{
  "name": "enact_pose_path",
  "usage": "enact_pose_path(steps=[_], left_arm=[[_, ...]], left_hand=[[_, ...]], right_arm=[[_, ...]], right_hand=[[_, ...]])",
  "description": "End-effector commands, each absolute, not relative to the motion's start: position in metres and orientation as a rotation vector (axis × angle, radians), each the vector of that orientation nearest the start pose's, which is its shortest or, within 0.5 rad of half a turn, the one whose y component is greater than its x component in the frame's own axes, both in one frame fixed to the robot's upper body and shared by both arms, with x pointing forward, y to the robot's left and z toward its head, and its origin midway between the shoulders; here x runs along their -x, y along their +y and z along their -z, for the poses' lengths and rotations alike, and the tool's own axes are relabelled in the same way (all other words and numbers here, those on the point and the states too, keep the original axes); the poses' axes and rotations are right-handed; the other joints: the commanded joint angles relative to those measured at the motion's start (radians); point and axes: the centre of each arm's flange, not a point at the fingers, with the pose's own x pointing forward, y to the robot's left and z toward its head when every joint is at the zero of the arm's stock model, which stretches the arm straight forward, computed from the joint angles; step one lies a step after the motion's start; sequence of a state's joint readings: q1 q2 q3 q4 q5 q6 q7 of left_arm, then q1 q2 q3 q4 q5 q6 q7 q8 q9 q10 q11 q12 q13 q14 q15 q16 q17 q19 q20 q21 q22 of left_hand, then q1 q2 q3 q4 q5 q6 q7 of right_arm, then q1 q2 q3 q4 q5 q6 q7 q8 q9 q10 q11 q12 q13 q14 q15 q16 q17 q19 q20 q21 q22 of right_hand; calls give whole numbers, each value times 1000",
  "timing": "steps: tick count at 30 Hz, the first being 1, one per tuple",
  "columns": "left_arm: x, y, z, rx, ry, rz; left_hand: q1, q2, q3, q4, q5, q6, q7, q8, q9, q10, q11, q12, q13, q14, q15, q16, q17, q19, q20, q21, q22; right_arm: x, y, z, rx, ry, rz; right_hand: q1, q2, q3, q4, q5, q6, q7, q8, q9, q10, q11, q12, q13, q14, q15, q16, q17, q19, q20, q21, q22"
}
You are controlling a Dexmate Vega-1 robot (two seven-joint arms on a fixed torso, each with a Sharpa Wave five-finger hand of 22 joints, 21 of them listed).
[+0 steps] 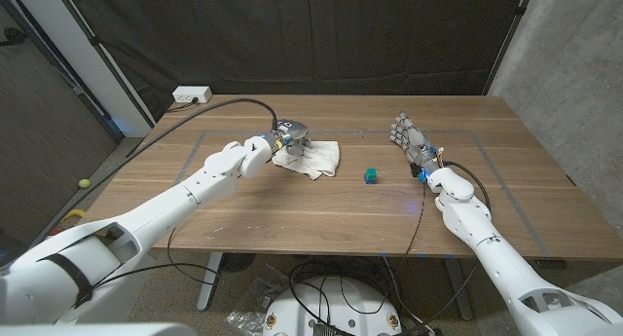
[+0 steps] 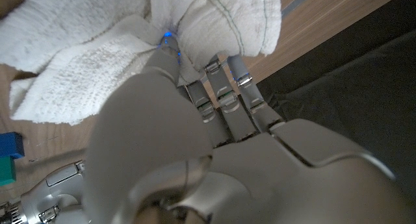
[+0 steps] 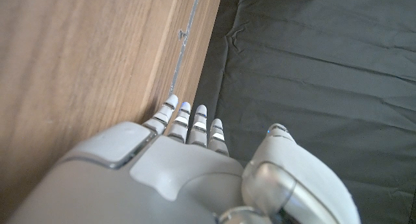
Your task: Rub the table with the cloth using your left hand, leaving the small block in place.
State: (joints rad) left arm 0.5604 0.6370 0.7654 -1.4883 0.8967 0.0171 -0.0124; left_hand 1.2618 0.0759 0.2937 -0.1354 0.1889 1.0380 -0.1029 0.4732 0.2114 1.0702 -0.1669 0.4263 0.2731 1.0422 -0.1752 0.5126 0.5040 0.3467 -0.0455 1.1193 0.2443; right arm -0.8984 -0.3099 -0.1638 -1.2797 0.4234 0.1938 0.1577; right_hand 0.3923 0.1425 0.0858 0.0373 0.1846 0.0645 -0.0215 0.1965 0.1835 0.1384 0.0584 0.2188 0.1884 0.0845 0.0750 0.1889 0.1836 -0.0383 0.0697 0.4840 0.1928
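Note:
A crumpled white cloth (image 1: 319, 160) (image 2: 97, 55) lies on the wooden table (image 1: 292, 214), left of centre. My left hand (image 1: 288, 136) (image 2: 195, 139) is on the cloth's far-left part. Its fingers (image 2: 224, 87) reach into a bunched fold and the thumb presses the fabric, so it grips the cloth. The small teal and blue block (image 1: 370, 175) (image 2: 8, 160) stands on the table a little to the right of the cloth, apart from it. My right hand (image 1: 409, 141) (image 3: 195, 165) stands further right with straight fingers (image 3: 188, 120), holding nothing.
A taped rectangle outline (image 1: 506, 185) (image 3: 185, 42) marks the tabletop. A white power strip (image 1: 192, 94) sits at the far left corner, and a black cable (image 1: 238, 103) arcs from the near left to my left wrist. Another cable (image 1: 421, 209) loops by my right forearm. Dark curtain hangs behind.

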Motion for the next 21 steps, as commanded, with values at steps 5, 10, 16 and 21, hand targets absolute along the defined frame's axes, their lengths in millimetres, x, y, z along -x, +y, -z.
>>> enact_pose_path(steps=[5, 10, 16, 21], left_arm=[[-629, 157, -27, -1691, -767, 92], [-624, 152, -24, -1694, -745, 151], [-620, 148, -21, -1692, -742, 201], [-615, 143, -20, -1680, -755, 246]], left_hand=[[4, 18, -3, 5, 8, 32, 37, 10, 14, 12, -25, 29, 129, -6, -61, -12, 14, -12, 1, 21, 4], [3, 19, -5, 7, 9, 29, 37, 12, 20, 5, -24, 34, 140, -10, -60, -20, 18, -19, 4, 27, 3], [4, 19, -8, 8, 12, 28, 37, 14, 24, -5, -23, 43, 157, -13, -61, -30, 26, -31, 8, 36, 0], [4, 20, -10, 9, 13, 30, 40, 15, 26, -9, -23, 48, 166, -14, -61, -36, 29, -37, 9, 41, -3]], right_arm=[[-651, -273, 51, -16, -556, -231], [-647, -271, 50, -12, -562, -232], [-642, -269, 51, -10, -566, -231], [-638, -268, 52, -10, -570, -226]], right_hand=[[-11, -2, 8, -2, -3, 7, 1, 0, 2, 4, 4, 2, 2, -1, 6, 3, 2, 1, 12, -7, 5], [-12, -2, 8, -2, -3, 7, 1, 0, 2, 4, 5, 2, 2, -2, 6, 2, 2, 0, 12, -8, 5], [-13, -3, 9, -2, -3, 7, 1, 0, 2, 5, 5, 2, 2, -2, 6, 2, 2, 1, 12, -8, 5], [-14, -3, 9, -2, -3, 7, 1, 0, 2, 5, 5, 2, 2, -2, 6, 2, 2, 1, 12, -9, 5]])
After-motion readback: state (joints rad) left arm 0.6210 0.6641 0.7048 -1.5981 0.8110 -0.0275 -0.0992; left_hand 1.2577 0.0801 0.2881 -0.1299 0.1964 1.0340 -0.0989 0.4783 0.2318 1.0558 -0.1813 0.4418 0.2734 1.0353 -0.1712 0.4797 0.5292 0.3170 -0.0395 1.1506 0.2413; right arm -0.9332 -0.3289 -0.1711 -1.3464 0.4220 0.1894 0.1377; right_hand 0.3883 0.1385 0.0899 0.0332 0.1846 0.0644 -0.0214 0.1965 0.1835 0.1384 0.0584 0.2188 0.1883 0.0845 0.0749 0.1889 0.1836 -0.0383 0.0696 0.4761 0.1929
